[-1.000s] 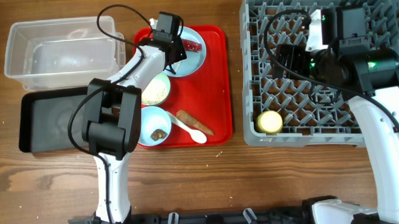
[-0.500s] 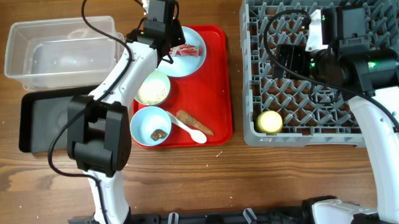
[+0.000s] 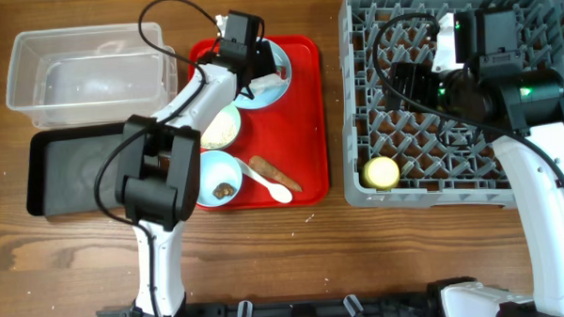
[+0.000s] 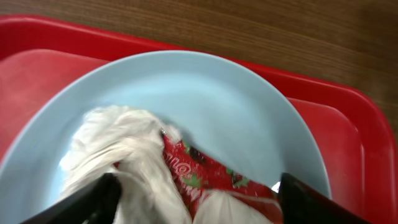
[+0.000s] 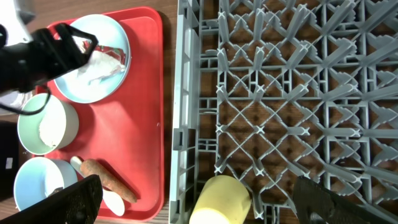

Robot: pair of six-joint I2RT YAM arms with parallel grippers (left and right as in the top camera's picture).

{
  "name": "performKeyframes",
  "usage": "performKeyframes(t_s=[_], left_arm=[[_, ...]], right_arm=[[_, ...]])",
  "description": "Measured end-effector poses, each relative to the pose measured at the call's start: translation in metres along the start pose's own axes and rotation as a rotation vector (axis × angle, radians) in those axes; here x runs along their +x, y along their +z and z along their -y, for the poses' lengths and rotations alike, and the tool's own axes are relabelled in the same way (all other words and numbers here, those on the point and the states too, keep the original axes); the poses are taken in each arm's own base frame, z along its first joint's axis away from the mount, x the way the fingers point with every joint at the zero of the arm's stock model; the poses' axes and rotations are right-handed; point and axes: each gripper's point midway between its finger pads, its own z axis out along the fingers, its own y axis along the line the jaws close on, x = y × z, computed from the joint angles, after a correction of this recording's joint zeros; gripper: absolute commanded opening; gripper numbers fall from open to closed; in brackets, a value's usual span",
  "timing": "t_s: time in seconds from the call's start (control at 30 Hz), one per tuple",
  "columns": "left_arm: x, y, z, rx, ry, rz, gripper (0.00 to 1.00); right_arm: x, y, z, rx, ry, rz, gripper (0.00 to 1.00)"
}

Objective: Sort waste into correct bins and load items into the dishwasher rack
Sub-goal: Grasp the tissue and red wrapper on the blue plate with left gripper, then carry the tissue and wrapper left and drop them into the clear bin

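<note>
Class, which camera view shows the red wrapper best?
Left wrist: the red wrapper lies close up, print visible, beside the tissue on the plate. Overhead shows only a sliver by the left arm; in the right wrist view it is too small to make out.

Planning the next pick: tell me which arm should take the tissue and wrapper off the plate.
Left. The left gripper hangs open over the pale blue plate, fingers either side of the tissue and red wrapper. The right gripper is open over the dishwasher rack by the yellow cup.
</note>
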Motion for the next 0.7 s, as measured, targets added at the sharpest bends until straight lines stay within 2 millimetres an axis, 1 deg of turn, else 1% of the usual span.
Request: performKeyframes(t_s=[0.07, 0.13, 0.17, 0.2, 0.3, 0.4, 0.43, 0.47, 0.5, 0.6, 0.67, 0.7], left_arm=[[0.007, 0.010, -0.002, -0.006, 0.001, -0.012, 0.92], [0.008, 0.013, -0.003, -0.006, 0.001, -0.010, 0.92], [0.007, 0.013, -0.002, -0.005, 0.001, -0.008, 0.91], [0.008, 0.014, -0.002, -0.005, 0.001, -0.008, 0.85], [0.010, 0.018, -0.004, -0.011, 0.002, -0.010, 0.63], [0.010, 0.021, -0.006, -0.024, 0.012, -0.006, 0.29], [0.011, 0.021, -0.006, -0.025, 0.011, -0.007, 0.15], [0.012, 0.022, -0.006, -0.026, 0.011, -0.009, 0.08], [0.013, 0.023, -0.006, -0.026, 0.011, -0.011, 0.04], [0.017, 0.023, -0.005, -0.030, 0.028, -0.025, 0.04], [0.019, 0.018, -0.007, -0.039, 0.042, -0.044, 0.04], [0.021, 0.012, -0.009, -0.045, 0.048, -0.062, 0.04]], right_arm=[[0.000, 0.000, 0.000, 0.000, 0.000, 0.000, 0.99], [0.000, 0.000, 0.000, 0.000, 0.000, 0.000, 0.99], [0.000, 0.000, 0.000, 0.000, 0.000, 0.000, 0.99], [0.000, 0.000, 0.000, 0.000, 0.000, 0.000, 0.99], [0.000, 0.000, 0.000, 0.000, 0.000, 0.000, 0.99], [0.000, 0.000, 0.000, 0.000, -0.001, 0.001, 0.99], [0.000, 0.000, 0.000, 0.000, -0.001, 0.002, 0.99], [-0.001, 0.000, 0.000, -0.001, -0.001, 0.002, 0.99], [-0.001, 0.000, 0.000, -0.001, -0.001, 0.003, 0.99], [-0.001, 0.000, 0.000, -0.001, -0.001, 0.003, 0.99], [-0.001, 0.000, 0.000, -0.001, -0.001, 0.003, 1.00], [-0.001, 0.000, 0.000, -0.001, -0.001, 0.003, 0.99]])
